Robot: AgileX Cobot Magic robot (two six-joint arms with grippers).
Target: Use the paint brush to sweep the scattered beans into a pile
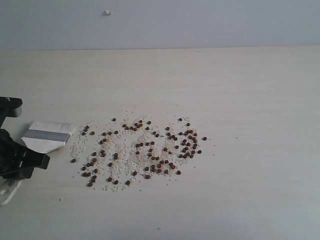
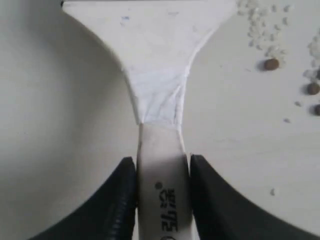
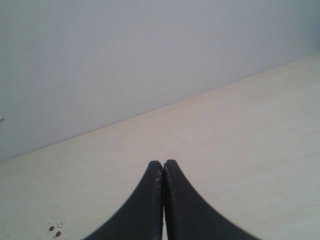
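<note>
Occupying the middle of the table [image 1: 240, 90], nearer the front than the back: the beans [image 1: 186, 145], several dozen small dark reddish-brown rounds, scattered in a loose wide patch. They are densest at the right end of the patch and thinner toward the left and the near edge. They are not gathered into a pile.

Crumbs [image 1: 122, 150]: fine and whitish, mixed through the beans, thickest in the centre and left of the patch.

Paint brush [image 1: 46, 135]: at the left of the scene, just beside the left fringe of the patch. It has off-white bristles, a silver ferrule and a pale handle. The bristle end points right and slightly far, toward the beans. The handle runs back toward the near left. Whether the bristles press on the table cannot be told.

Left gripper [image 1: 25, 161]: black, at the left edge. In the left wrist view the left gripper [image 2: 162, 200] has its jaws clamped on the narrow part of the paint brush [image 2: 150, 50] handle, one black finger [image 2: 122, 195] on each side. A few beans [image 2: 271, 64] and crumbs [image 2: 257, 25] lie on the table beside the brush's broad end.

Right gripper [image 3: 163, 170]: seen only in the right wrist view, above the table, jaws pressed together with nothing between them. Two beans [image 3: 51, 228] show on the table beneath.

Wall [image 1: 200, 20]: plain pale grey, behind the far table edge, bearing one small white fitting [image 1: 107, 13].
</note>
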